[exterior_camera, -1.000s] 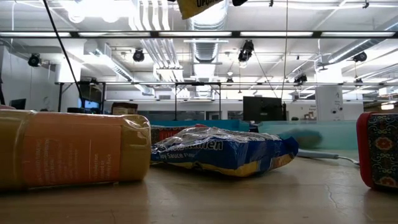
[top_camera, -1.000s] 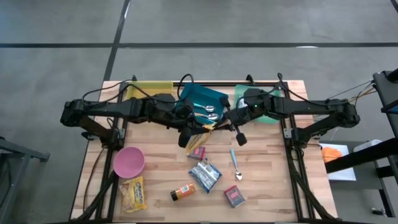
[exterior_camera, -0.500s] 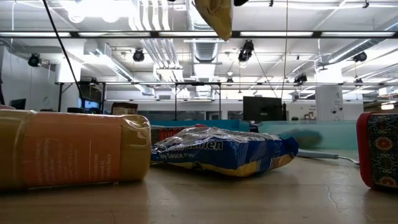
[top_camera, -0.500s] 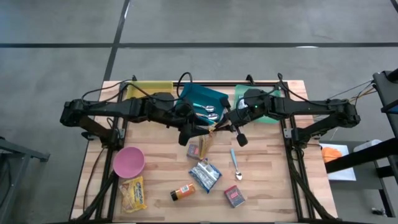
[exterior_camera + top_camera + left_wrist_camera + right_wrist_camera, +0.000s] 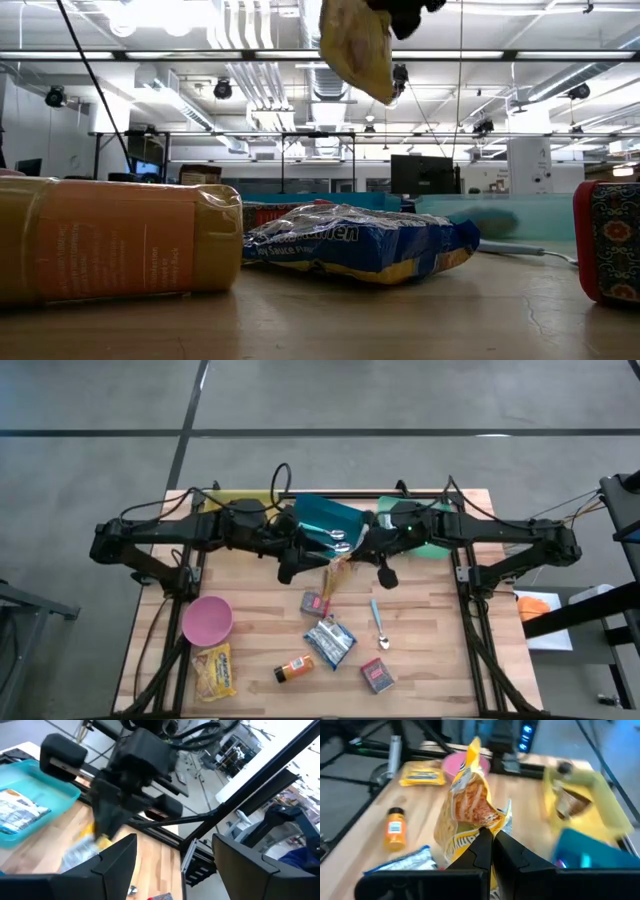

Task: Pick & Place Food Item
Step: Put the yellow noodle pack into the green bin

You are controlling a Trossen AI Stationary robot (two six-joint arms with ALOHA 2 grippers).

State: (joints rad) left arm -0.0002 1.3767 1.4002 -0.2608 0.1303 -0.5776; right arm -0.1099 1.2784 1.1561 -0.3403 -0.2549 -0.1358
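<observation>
A yellow snack bag hangs over the middle of the table, with my right gripper shut on it. The low view shows the bag dangling high above the tabletop. The right wrist view shows it just past the closed fingers. My left gripper stands open a little to the bag's left, touching nothing. Its fingers are spread wide in the left wrist view, which looks at the right gripper and the bag. My right gripper pinches the bag's top edge between its two shut fingers. It comes from the table's right, slanting downward. The bag hangs below the fingers, upright and slightly crumpled, clear of the table.
On the near half of the table lie a pink bowl, a yellow packet, an orange bottle, a blue bag, a red box, a spoon and a small packet. Yellow, teal and green bins line the far edge.
My left gripper has opened, let go of the snack bag and drawn back up and toward the table's left. The bag, earlier held between both grippers, has swung down and now hangs from my right gripper alone, which has tipped downward.
</observation>
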